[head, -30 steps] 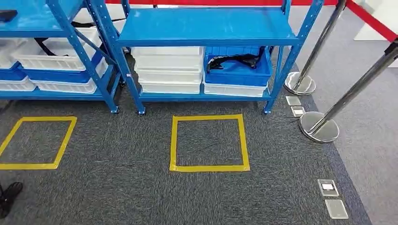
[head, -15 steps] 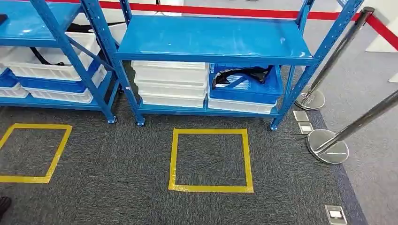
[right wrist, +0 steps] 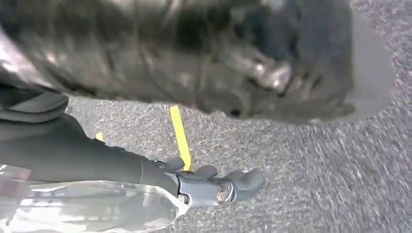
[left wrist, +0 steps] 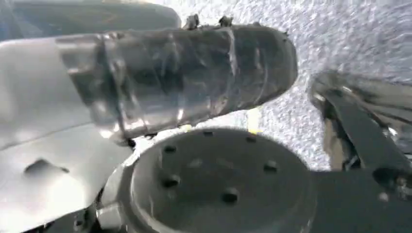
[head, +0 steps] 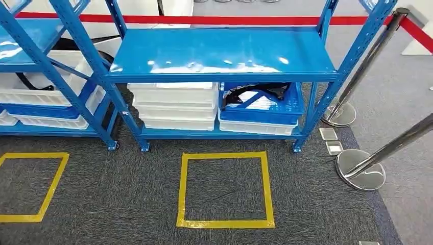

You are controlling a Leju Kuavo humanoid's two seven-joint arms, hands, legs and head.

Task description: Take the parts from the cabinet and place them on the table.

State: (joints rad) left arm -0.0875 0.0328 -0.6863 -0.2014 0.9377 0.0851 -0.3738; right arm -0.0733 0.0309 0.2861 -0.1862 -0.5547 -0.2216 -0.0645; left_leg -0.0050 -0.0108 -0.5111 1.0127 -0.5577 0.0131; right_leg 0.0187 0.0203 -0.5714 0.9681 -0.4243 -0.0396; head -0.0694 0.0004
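Black parts (head: 255,93) lie in a blue bin (head: 260,109) on the low shelf of the blue rack (head: 219,53), to the right of a stack of white bins (head: 173,104). More black parts (head: 28,81) sit in white bins on the neighbouring rack at the left. In the right wrist view my right hand (right wrist: 218,187) hangs over the grey carpet, dark fingers loosely apart and holding nothing. In the left wrist view my left hand (left wrist: 194,73) is a blurred grey wrapped shape, and how its fingers lie cannot be made out.
A yellow taped square (head: 224,223) marks the carpet in front of the rack, and another (head: 30,154) lies to the left. Two chrome stanchions (head: 360,168) (head: 339,113) with a red belt (head: 204,20) stand at the right. Floor sockets (head: 331,140) sit by the rack's right leg.
The whole picture has shifted: the camera has moved nearer the rack and looks further up, so the shelves and yellow square sit lower and larger.
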